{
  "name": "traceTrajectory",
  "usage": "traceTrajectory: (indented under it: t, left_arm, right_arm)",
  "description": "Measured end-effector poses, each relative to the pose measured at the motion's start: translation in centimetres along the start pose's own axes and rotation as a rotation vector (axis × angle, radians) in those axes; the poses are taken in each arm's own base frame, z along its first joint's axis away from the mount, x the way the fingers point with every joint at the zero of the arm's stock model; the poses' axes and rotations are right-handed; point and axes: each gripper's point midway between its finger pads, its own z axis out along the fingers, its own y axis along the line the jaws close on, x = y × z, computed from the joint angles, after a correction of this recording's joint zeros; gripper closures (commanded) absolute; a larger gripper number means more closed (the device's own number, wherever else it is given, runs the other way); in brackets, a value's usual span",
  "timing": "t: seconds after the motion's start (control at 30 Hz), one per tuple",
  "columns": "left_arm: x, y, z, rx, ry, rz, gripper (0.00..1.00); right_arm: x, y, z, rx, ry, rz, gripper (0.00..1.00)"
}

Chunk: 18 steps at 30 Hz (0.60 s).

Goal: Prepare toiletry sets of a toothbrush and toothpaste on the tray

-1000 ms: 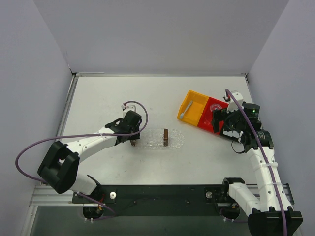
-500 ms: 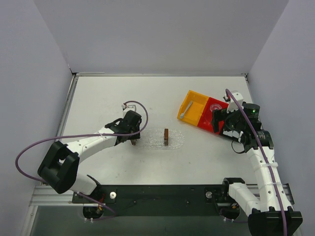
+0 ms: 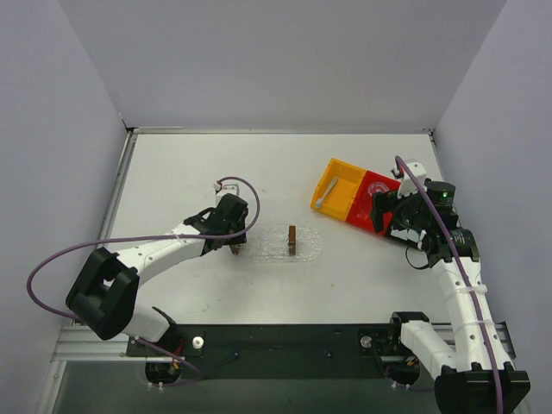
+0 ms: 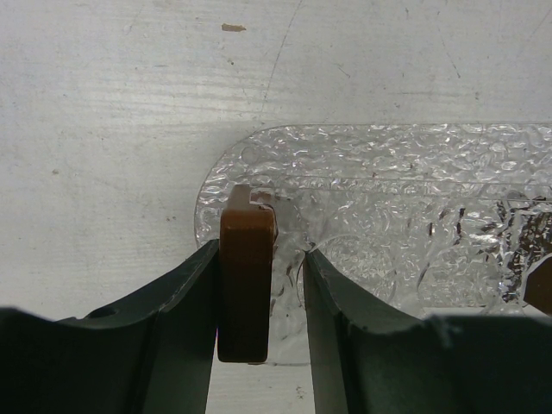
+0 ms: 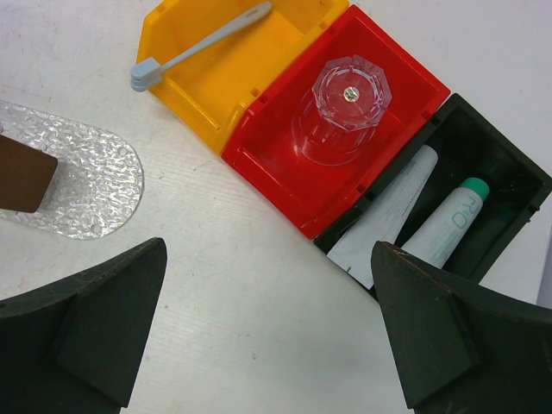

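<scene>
Left gripper point(image 4: 261, 254): jaws apart around a small upright brown block point(image 4: 246, 285) at the end of the transparent bumpy oval tray point(image 4: 414, 190); the block seems to touch one finger only. Right gripper point(image 5: 267, 252): jaws wide, holding nothing. Pale blue toothbrush point(image 5: 203, 39) lies in the yellow bin point(image 5: 172, 69). Flat silvery-white toothpaste tube point(image 5: 390, 211) lies in the dark green bin point(image 5: 509, 185).

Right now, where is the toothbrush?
In the right wrist view, upper left: the toothbrush lies in the yellow bin, beside the red bin holding the clear cup.
</scene>
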Motion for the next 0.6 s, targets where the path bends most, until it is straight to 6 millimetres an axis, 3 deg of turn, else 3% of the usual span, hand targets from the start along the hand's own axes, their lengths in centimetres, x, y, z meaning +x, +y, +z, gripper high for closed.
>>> traceTrajectory:
  t: [0.27, 0.43, 0.6]
  left_arm:
    - [0.0, 0.1, -0.2, 0.003, -0.003, -0.001, 0.5]
    - [-0.3, -0.3, -0.3, 0.021, -0.015, -0.009, 0.33]
    - [-1.0, -0.8, -0.6, 0.046, -0.039, -0.022, 0.32]
  right_arm:
    - [0.0, 0.0, 0.0, 0.0, 0.0, -0.002, 0.0]
    - [0.0, 0.0, 0.0, 0.0, 0.0, -0.002, 0.0]
    - [0.0, 0.0, 0.0, 0.0, 0.0, -0.002, 0.0]
